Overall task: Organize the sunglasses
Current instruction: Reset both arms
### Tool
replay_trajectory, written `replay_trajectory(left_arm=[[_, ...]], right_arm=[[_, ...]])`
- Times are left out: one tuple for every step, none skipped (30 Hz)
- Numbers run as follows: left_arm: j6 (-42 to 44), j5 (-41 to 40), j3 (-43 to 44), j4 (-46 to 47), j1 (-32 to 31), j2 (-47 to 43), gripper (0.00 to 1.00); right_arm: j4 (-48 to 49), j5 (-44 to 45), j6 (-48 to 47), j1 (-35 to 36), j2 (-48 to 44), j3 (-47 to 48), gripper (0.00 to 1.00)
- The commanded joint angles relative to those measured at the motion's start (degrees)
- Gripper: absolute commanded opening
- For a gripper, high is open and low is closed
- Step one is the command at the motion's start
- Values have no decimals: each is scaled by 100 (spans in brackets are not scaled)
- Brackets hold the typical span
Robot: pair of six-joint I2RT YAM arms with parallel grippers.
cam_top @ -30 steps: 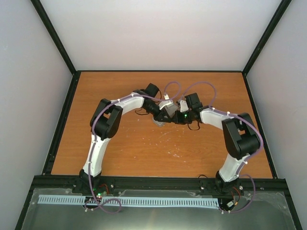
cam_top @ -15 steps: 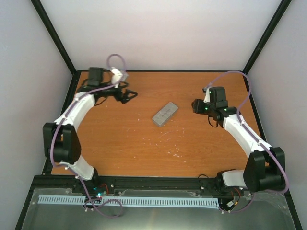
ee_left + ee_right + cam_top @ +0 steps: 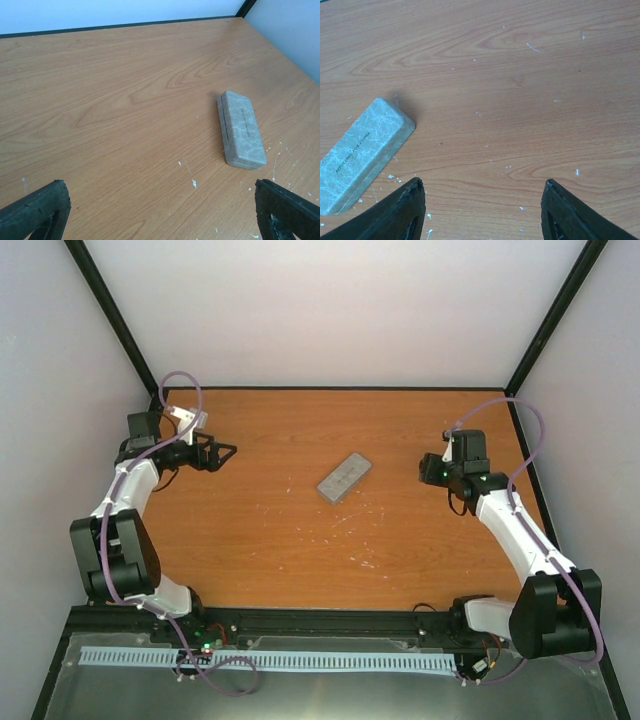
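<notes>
A closed grey case lies alone in the middle of the wooden table, turned on a diagonal. The sunglasses are hidden in every view. My left gripper hovers at the far left of the table, open and empty, well away from the case. In the left wrist view the case lies ahead to the right of the wide-open left gripper. My right gripper stands open and empty to the right of the case. In the right wrist view the case lies left of the right gripper.
A black frame rail runs along the table's edges, with white walls behind and at both sides. Small white specks dot the wood near the front. A white slotted strip lies along the near edge by the arm bases.
Both arms have pulled back from the middle, the left to the far left and the right to the right. Both grippers have opened, and the case lies uncovered.
</notes>
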Motion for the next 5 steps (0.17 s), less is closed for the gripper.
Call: replay_trajectory(left_arm=[[-82, 256, 10, 201, 14, -177, 99], [-120, 261, -13, 209, 14, -189, 99], [-160, 258, -54, 233, 13, -211, 100], [-223, 254, -116, 280, 13, -249, 100], [-277, 242, -183, 344, 13, -277, 99]], right_arm=[[66, 100, 186, -58, -119, -38, 62], [89, 73, 219, -71, -113, -58, 62], [136, 25, 241, -95, -105, -92, 62], [190, -42, 264, -121, -90, -132, 62], [222, -74, 281, -135, -57, -156, 63]])
